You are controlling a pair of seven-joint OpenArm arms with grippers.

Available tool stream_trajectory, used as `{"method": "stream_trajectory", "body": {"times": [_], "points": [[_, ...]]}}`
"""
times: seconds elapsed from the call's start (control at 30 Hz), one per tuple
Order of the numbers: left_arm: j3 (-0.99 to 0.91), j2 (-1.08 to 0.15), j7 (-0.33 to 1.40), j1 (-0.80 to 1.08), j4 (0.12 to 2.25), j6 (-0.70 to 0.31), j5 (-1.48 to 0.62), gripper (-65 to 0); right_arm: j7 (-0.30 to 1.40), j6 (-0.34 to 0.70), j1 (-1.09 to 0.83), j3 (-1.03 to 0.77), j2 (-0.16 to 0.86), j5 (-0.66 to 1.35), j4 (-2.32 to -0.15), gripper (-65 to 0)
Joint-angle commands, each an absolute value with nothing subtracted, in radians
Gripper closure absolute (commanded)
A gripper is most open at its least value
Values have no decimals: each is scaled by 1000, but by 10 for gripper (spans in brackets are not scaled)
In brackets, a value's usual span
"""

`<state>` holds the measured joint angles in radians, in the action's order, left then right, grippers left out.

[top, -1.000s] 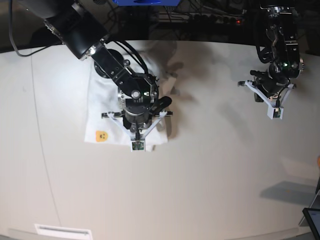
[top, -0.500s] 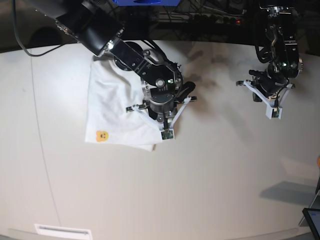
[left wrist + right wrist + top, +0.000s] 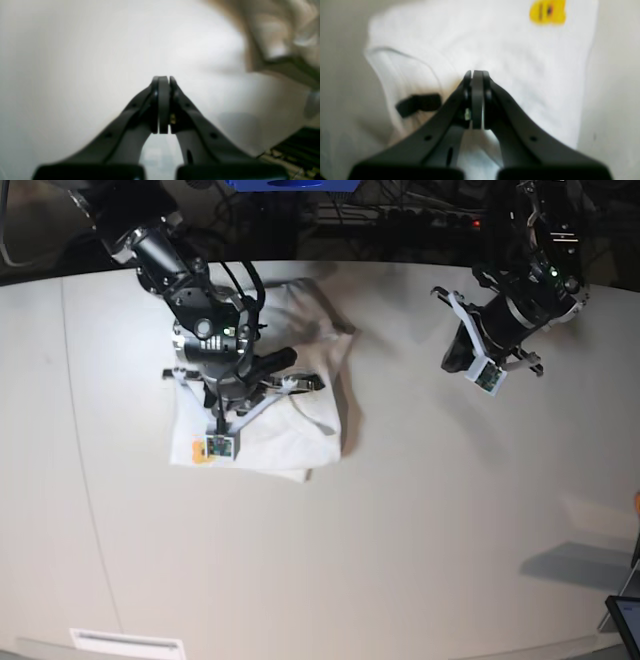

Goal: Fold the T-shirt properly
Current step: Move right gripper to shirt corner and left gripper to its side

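Swinging back from the shirt's right edge, the right gripper (image 3: pixel 222 420) now hangs over the middle of the T-shirt (image 3: pixel 300 370), jaws pressed together and holding nothing. The left gripper (image 3: pixel 162 105), also closed and empty, has tilted and shifted over bare counter (image 3: pixel 420 530), well apart from the cloth. The shirt lies as a soft, rumpled white bundle left of the counter's centre, long axis running front to back, orange patch (image 3: pixel 547 12) near its front corner. Any next tuck likely falls to the right arm, which is nearer.

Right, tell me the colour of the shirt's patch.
Yellow-orange patch on a white shirt; right wrist view.
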<state>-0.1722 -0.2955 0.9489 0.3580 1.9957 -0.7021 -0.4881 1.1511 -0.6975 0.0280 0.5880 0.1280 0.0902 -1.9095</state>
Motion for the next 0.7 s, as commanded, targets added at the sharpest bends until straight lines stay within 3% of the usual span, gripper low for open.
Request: {"method": "stream_trajectory", "body": {"times": [0.0,0.27,0.67], "points": [[-180,-305,924,354,2020,-698,-493,-2,1087,-698,25,564,128,70,-1946,-1],[-173,-303,788,377,2023,-698,-492,-2,816,-698,-145,521,220,70,-1982,-1],[7,-300,785,378,2025,-698,-415,0,811,-698,-197,441,271,77,-1977,-3]]}}
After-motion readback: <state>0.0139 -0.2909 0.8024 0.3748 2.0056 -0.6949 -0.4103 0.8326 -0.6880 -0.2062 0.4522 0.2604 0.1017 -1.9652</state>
